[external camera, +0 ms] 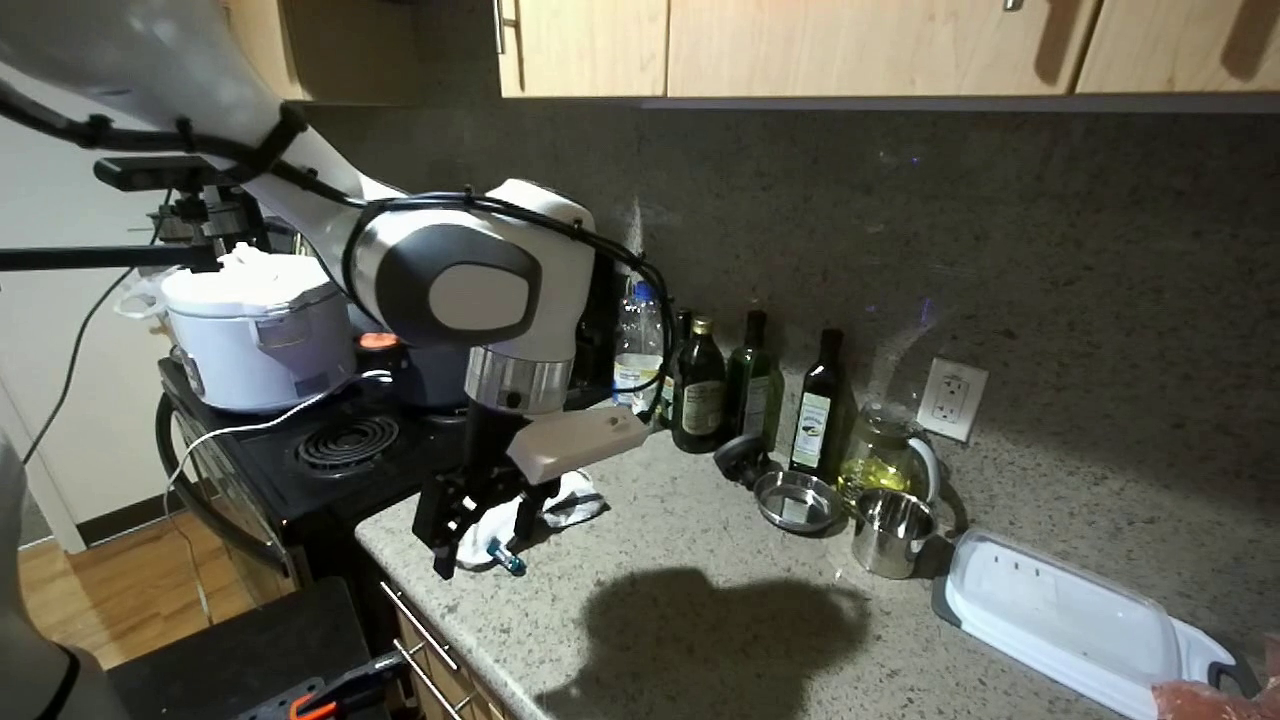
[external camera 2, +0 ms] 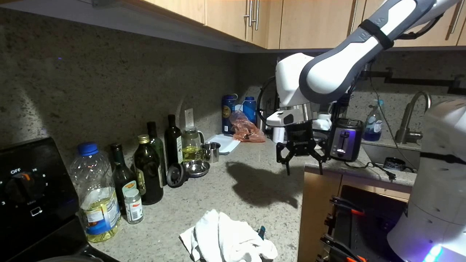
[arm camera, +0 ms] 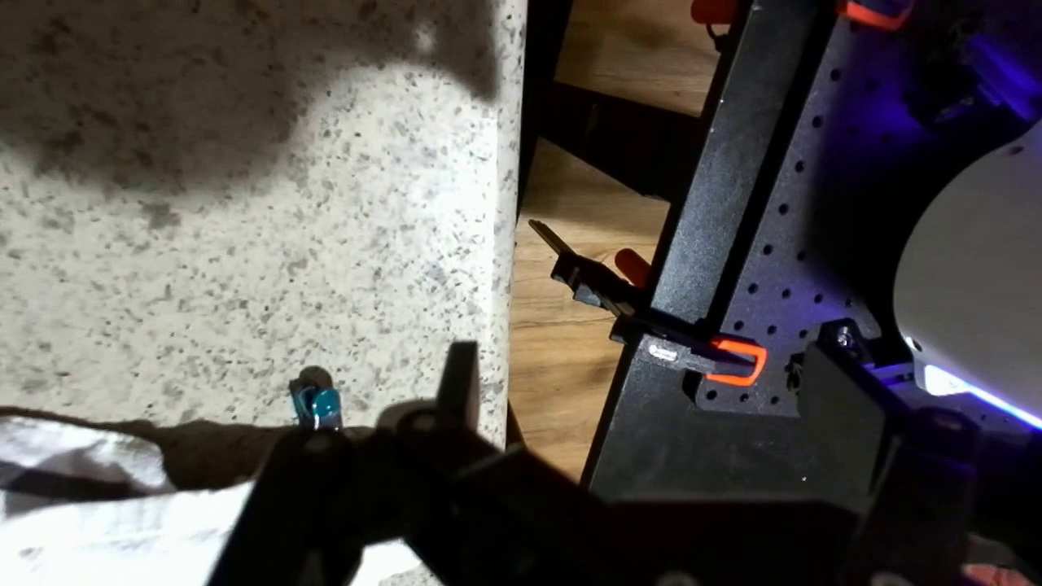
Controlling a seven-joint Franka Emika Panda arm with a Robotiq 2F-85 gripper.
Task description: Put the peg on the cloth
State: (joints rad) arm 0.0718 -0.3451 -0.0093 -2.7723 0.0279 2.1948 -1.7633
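At the edge of the white cloth (external camera 2: 231, 238), you have the teal peg (arm camera: 326, 404); whether any of it rests on the fabric, the views leave unclear. Higher than the cloth and to its right in an exterior view, your gripper (external camera 2: 304, 174) hangs with its fingers wide apart. Well left of the cloth in that view, on the black stove panel (external camera 2: 60, 178), you can read OFF above the knob (external camera 2: 22, 186). Nearer the cloth, on that same side, you find the blue-capped bottle (external camera 2: 96, 198), the small jar (external camera 2: 133, 207) and the gold-capped bottle (external camera 2: 150, 174); all three are labelled, in print too small or blurred for you to read.
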